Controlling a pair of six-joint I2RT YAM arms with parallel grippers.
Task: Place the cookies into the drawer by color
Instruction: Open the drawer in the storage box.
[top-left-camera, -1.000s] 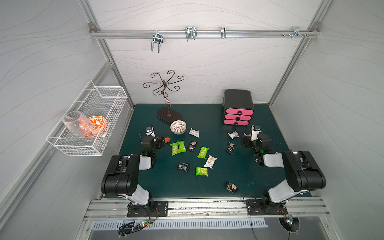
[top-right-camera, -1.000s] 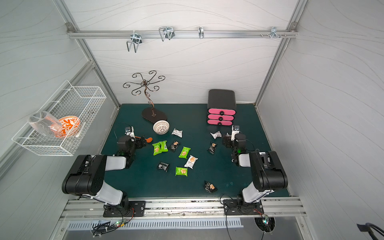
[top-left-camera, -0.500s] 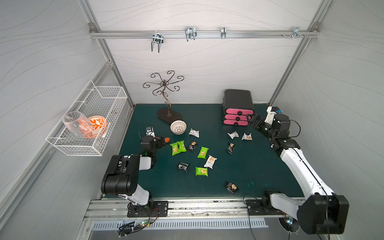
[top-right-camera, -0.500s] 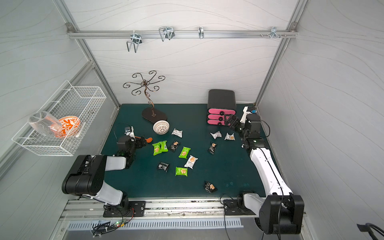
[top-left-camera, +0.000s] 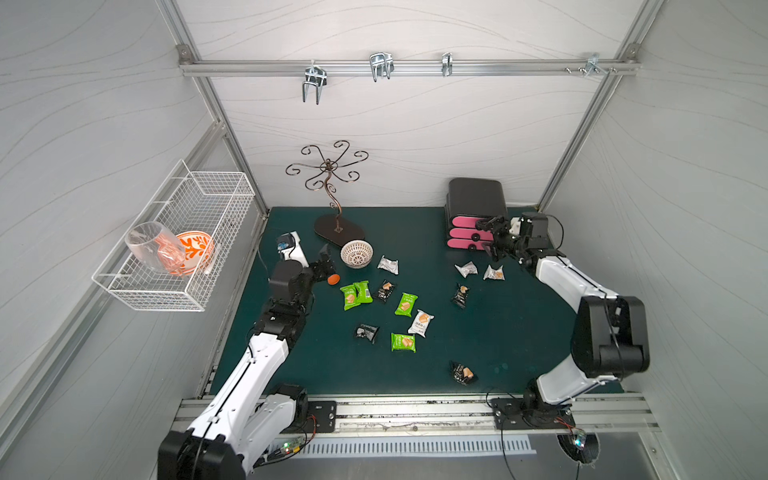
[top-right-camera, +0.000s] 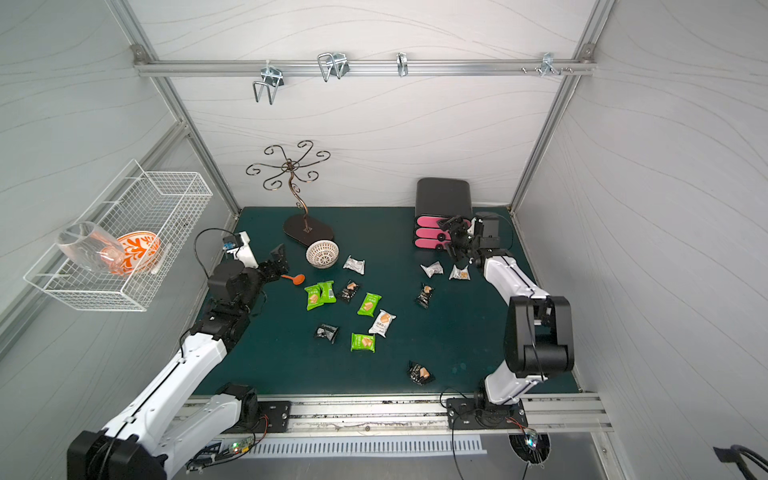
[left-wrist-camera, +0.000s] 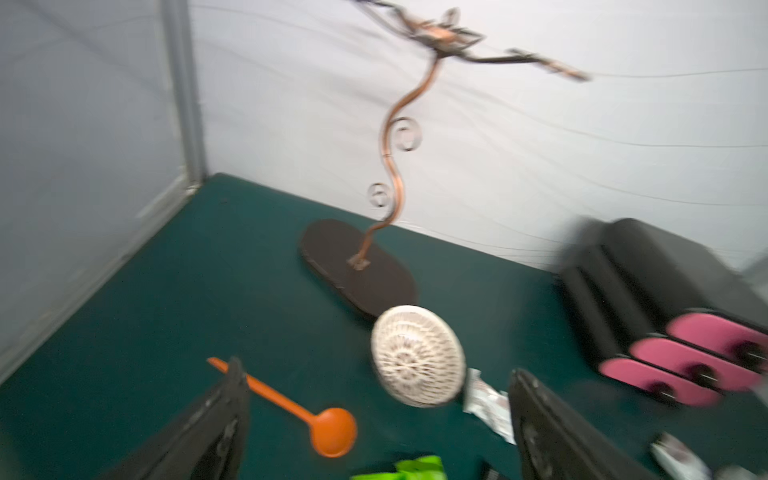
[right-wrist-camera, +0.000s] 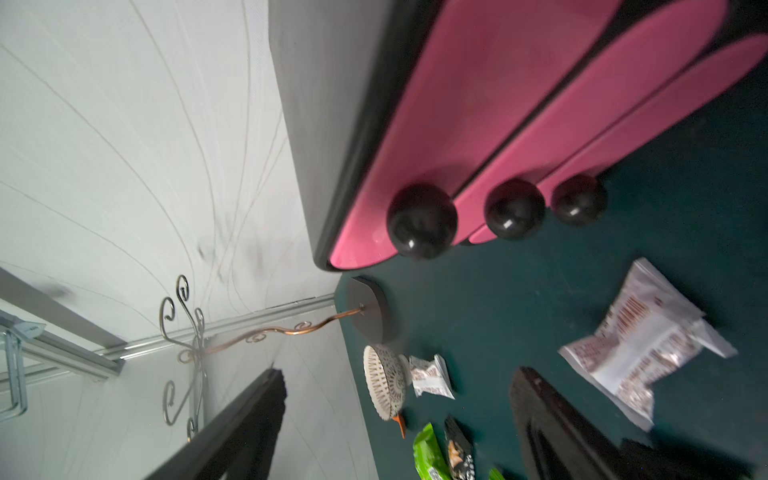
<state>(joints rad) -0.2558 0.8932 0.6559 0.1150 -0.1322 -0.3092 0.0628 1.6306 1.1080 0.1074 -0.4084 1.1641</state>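
In both top views: right gripper (top-left-camera: 487, 236) spread, empty, tips just off the drawer (top-left-camera: 476, 197) front; cookies (top-left-camera: 406, 304) loose in front of it.
Left wrist: left gripper (left-wrist-camera: 378, 370) gaping, empty, green packet (left-wrist-camera: 399, 467) near its tips.
Right wrist: top knob (right-wrist-camera: 422, 220) dead ahead. Looks hard, slick; pinch squarely. Packets likely light, crinkly; grab mid-body.

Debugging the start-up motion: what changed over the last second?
The right hand swung from near the white cookies to the drawer knobs, open, holding nothing. The left arm unfolded; left hand open near the orange spoon. All cookies and shut drawers stayed put.
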